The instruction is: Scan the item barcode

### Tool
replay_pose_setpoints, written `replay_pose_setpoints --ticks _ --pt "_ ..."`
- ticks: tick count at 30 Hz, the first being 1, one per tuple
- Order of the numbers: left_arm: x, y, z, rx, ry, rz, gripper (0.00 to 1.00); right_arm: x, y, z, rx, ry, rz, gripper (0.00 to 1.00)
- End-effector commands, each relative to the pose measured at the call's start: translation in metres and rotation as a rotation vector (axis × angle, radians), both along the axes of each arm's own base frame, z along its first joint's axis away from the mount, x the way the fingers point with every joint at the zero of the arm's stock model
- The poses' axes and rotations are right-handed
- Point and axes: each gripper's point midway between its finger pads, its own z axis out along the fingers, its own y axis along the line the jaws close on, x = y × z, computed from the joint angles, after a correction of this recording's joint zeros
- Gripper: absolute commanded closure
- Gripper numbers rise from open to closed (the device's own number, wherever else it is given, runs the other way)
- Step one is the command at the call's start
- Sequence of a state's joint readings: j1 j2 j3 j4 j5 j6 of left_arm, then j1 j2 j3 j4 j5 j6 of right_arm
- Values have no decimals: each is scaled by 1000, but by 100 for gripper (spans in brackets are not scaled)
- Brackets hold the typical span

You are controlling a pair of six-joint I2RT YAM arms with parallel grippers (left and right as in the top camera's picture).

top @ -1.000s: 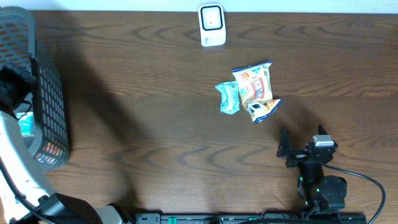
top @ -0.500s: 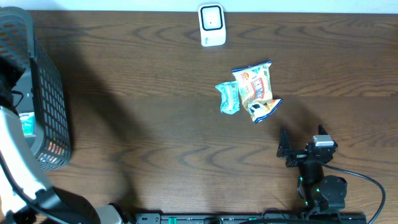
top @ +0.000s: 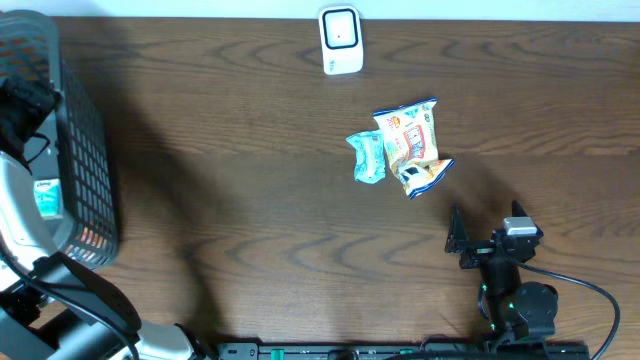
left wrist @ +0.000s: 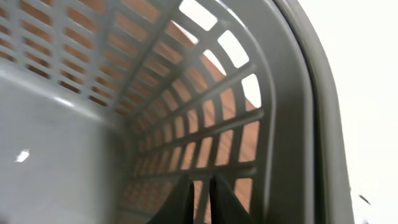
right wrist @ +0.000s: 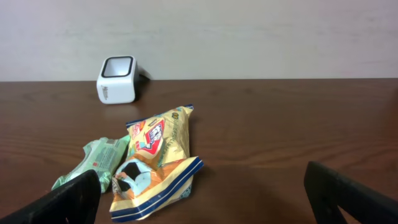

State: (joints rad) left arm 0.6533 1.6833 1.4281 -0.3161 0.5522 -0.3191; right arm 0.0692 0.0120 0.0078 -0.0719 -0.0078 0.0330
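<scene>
The snack bag (top: 408, 145) lies at eleven o'clock from the wide-spread right claw (top: 487, 225), the nearer one; the left claw (left wrist: 200, 193) is pressed together.

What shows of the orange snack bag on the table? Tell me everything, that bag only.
The snack bag is a crinkly, glossy pouch, orange and yellow with a red-and-white printed panel, and blue and white at its crumpled near end. It lies flat on the dark wooden table, pointing lengthwise toward the white scanner but well apart from it. A green packet lies against its left edge. Nothing grips it, and no barcode shows.
</scene>
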Motion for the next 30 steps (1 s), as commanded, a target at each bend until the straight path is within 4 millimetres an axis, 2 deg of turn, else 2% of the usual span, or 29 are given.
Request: replay_pose_setpoints --ticks 1,4,8,16,30 --pt "4 -35 6 -88 -32 -127 92 0 -2 -1 -12 -1 -6 1" --pt "6 -47 2 -105 -12 -149 92 0 -2 -1 -12 -1 -6 1" --pt "14 -81 7 -129 -38 -267 92 0 -2 -1 -12 0 -6 1" --pt "19 -110 11 -163 -56 -357 92 0 -2 -1 -12 0 -6 1" --pt "18 -118 16 -229 -69 -379 92 0 -2 -1 -12 0 -6 1"
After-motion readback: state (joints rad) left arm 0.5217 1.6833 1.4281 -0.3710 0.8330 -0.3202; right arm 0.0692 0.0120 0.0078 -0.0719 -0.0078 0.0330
